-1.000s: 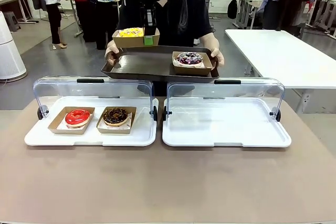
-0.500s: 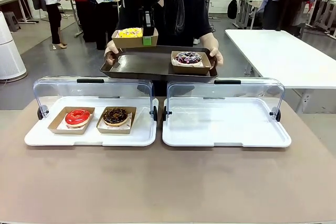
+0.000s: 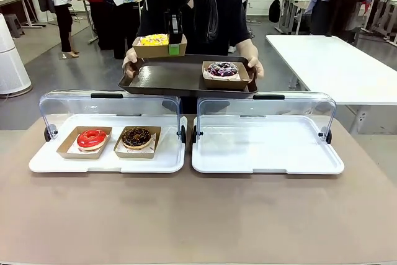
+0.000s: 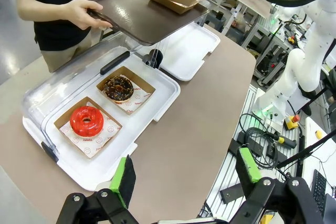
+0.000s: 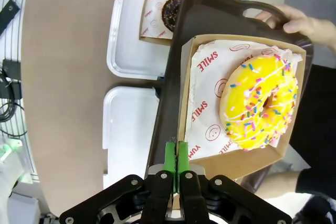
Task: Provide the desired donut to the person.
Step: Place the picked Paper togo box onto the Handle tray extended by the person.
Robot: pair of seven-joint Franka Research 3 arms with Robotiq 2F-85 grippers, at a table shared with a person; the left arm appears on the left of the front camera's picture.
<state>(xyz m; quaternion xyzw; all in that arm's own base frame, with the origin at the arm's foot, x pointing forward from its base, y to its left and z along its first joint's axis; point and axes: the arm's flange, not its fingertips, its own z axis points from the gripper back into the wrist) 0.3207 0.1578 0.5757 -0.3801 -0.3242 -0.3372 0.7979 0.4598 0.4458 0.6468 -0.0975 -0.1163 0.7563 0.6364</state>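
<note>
A yellow sprinkled donut lies in a cardboard box over the back left corner of a dark tray. The person in a black T-shirt holds that tray with both hands. My right gripper comes down from above, shut on the box's edge. The right wrist view shows its green pads pinching the box rim beside the yellow donut. I cannot tell whether the box rests on the tray. My left gripper hangs open, high above the table's near left side.
A purple-iced donut in its box sits on the tray's right side. The left display case, lid up, holds a red donut and a chocolate donut. The right display case stands with its lid up.
The person's tray has shifted slightly left and up. The right gripper and the yellow donut's box have barely moved.
</note>
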